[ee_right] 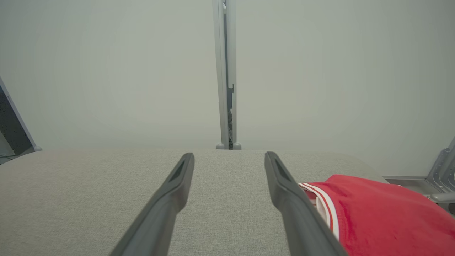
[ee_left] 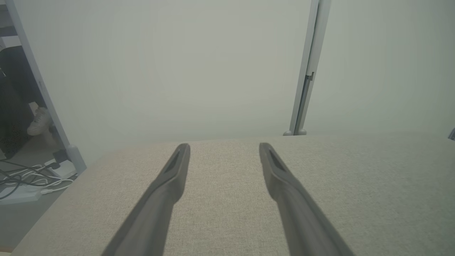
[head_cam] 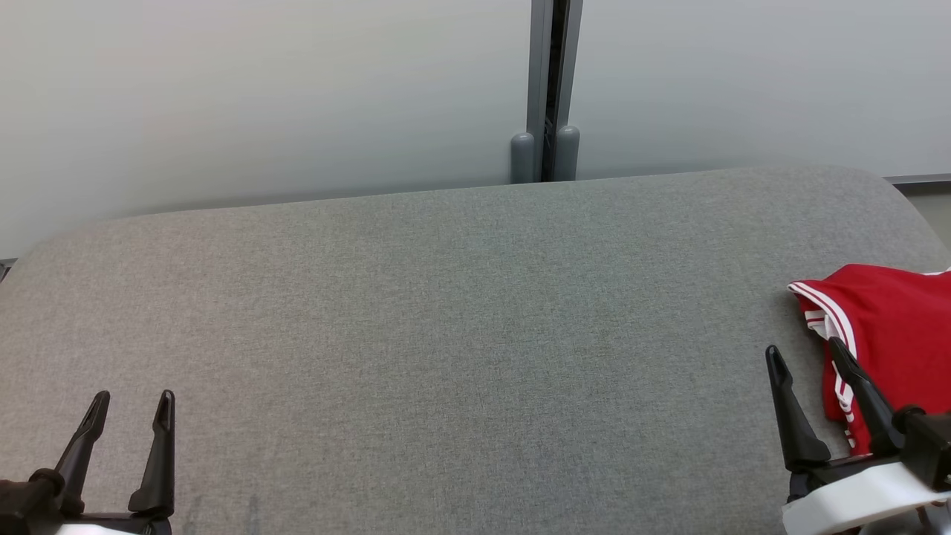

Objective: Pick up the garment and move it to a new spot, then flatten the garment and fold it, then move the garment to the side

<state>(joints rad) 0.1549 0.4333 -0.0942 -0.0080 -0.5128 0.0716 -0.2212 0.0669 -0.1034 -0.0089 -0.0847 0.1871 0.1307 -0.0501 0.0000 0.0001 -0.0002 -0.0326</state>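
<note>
Red garment (head_cam: 891,327) lies unflattened. My right gripper (head_cam: 805,347), spread and empty, sits just beside it, held level and still above the table. Left gripper (head_cam: 134,396), also spread, hangs well apart.

One red garment (head_cam: 899,319), one grey surface (head_cam: 446,334), four dark fingers (head_cam: 158,453) — two pairs

No text, label, brand, number or sign can be read in any view. The red garment (head_cam: 899,327) bears white stripes along its trim but no legible lettering. The grey padded surface (head_cam: 446,334) and the pale wall panels (head_cam: 260,96) are plain.
</note>
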